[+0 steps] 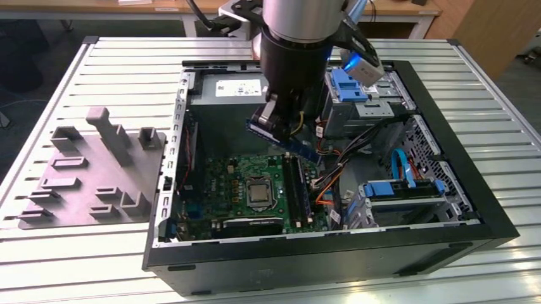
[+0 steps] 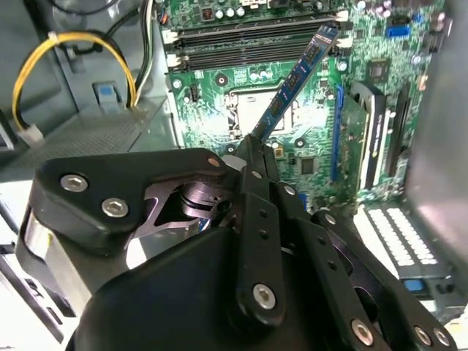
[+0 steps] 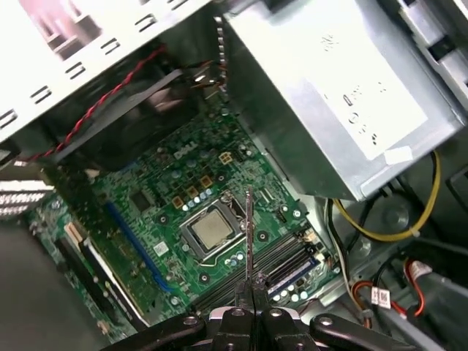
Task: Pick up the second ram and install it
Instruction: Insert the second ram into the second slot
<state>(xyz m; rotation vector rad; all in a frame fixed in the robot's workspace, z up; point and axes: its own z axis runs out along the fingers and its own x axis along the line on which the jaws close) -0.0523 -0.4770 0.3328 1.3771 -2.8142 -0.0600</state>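
Aloft, second ram (image 1: 296,147) above slot rails (image 1: 293,183)

Inside the case (image 1: 338,248), the second ram (image 1: 286,143) in the tool (image 2: 251,150), above the motherboard (image 1: 227,183), seemingly near its slots (image 1: 295,187).

Arm (image 1: 296,31) pts down, fingers (image 2: 257,197) clamped tight.

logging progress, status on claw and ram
Claw shut on ram. Ram tilted, in air over board, not in slots. Cables close beside slots.
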